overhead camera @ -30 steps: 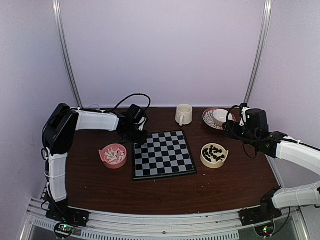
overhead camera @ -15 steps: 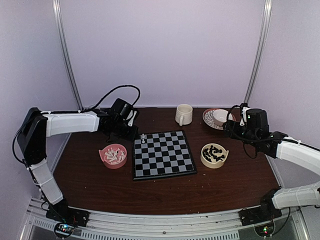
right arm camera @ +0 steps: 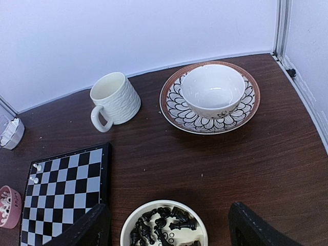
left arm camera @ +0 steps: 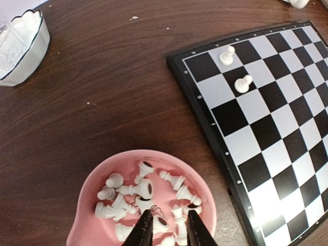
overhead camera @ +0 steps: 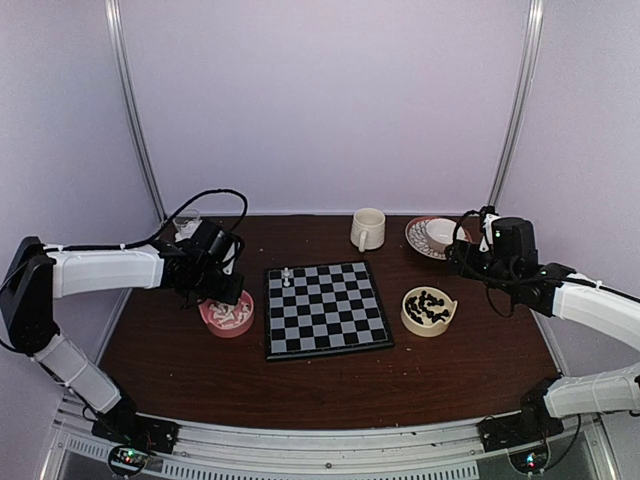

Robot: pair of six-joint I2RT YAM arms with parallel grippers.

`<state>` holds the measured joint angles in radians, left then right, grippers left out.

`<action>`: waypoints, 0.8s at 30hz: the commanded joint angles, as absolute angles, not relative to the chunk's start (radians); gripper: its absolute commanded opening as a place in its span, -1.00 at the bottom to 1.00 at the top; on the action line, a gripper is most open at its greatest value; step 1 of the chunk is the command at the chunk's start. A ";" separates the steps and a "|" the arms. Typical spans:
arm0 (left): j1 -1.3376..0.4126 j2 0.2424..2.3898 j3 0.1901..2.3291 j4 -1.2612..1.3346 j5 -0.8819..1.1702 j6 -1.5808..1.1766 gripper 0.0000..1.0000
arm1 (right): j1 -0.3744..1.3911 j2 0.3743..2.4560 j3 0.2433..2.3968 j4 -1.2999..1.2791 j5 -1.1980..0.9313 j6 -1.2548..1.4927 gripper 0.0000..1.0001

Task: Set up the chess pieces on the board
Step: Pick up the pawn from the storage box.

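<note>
I am hovering my left pincer (left arm camera: 168, 218) — narrowly parted, grasping nothing — over the pink bowl (left arm camera: 128, 155) of white pieces (left arm camera: 143, 189), only 2 standing on the board (left arm camera: 287, 128), the black pieces (right arm camera: 161, 225) all waiting in the cream bowl (right arm camera: 164, 203).

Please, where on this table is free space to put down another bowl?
The widest bare patch of table lies between the board and the near table edge. Most squares are free too; only two white pieces stand at its far left corner. Crowded: the far right, with mug, patterned plate and white bowl.
</note>
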<state>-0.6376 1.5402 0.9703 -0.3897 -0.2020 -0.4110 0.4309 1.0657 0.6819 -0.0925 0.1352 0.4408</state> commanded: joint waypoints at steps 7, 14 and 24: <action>-0.516 1.536 0.925 -0.322 -0.169 -0.462 -0.57 | 0.438 1.051 0.692 -0.079 0.148 0.440 0.65; -0.497 1.590 0.959 -0.306 -0.205 -0.455 -0.59 | 0.439 1.050 0.693 -0.080 0.145 0.442 0.65; -0.490 1.660 1.003 -0.320 -0.249 -0.442 -0.62 | 0.439 1.048 0.692 -0.080 0.146 0.442 0.65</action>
<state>-0.5034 1.6413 0.9657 -0.3405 -0.2111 -0.4511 0.4324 1.0657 0.6819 -0.0925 0.1352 0.4408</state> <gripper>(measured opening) 0.191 0.826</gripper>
